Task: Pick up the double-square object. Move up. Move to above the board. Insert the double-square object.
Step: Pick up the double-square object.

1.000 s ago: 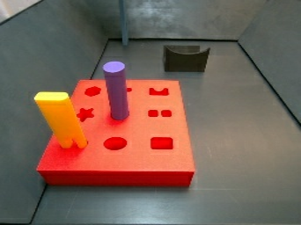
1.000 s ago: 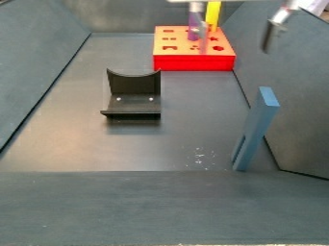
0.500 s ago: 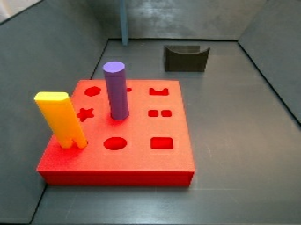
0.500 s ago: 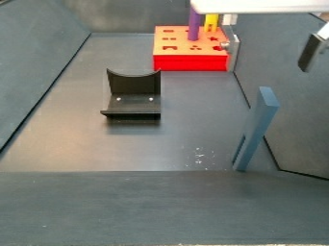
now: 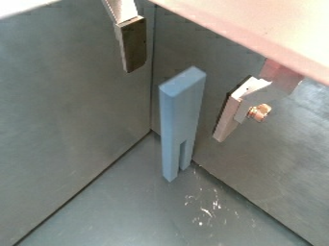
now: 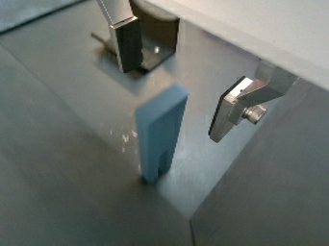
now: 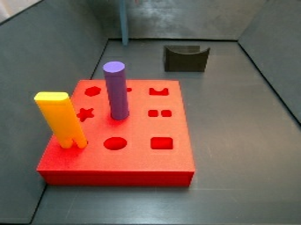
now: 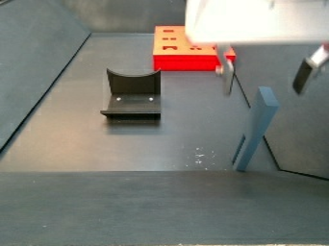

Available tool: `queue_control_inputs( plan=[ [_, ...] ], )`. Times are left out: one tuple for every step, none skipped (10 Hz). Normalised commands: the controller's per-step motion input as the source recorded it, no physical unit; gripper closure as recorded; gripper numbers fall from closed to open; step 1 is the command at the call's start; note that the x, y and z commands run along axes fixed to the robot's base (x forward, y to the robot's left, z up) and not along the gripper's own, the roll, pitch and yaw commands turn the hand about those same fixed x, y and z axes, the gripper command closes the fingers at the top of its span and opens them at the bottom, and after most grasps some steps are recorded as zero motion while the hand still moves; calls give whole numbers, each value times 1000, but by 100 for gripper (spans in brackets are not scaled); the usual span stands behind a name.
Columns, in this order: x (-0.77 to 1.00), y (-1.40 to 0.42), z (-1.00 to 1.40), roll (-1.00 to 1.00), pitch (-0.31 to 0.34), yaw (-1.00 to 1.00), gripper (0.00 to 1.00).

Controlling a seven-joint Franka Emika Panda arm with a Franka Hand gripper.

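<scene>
Gripper (image 5: 184, 88) hung above double-square object (image 5: 179, 123), fingers (image 5: 130, 45) spread wide, gripping nothing. Peg stood upright on floor between fingers, below tips, far from board (image 8: 193, 50). Long axis vertical, slotted end down. You needed to descend straight, centre peg between pads, close on flat faces.

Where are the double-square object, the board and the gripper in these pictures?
double-square object (image 5: 182, 120): wrist view, middle of its face.
board (image 7: 118, 169): side view, front wall.
gripper (image 5: 187, 82): wrist view, midway between fingertips, above the peg.
</scene>
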Motion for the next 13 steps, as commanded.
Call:
queue_control_inputs(
  plan=[
    [-137,291,-349,0,0,-77,0],
    [0,231,-309,-51,0,-86,0],
    [0,120,-263,-124,0,-103,0],
    [0,46,-251,-167,-6,-69,0],
    [0,0,-91,-84,0,-20,0],
    [-3,9,-14,-61,-47,0,0],
    [0,0,0,0,0,0,0],
    [0,0,0,0,0,0,100],
    [0,0,0,0,0,0,100],
    [0,0,0,0,0,0,100],
    [0,0,0,0,0,0,100],
    [0,0,0,0,0,0,100],
    [0,0,0,0,0,0,100]
  ],
)
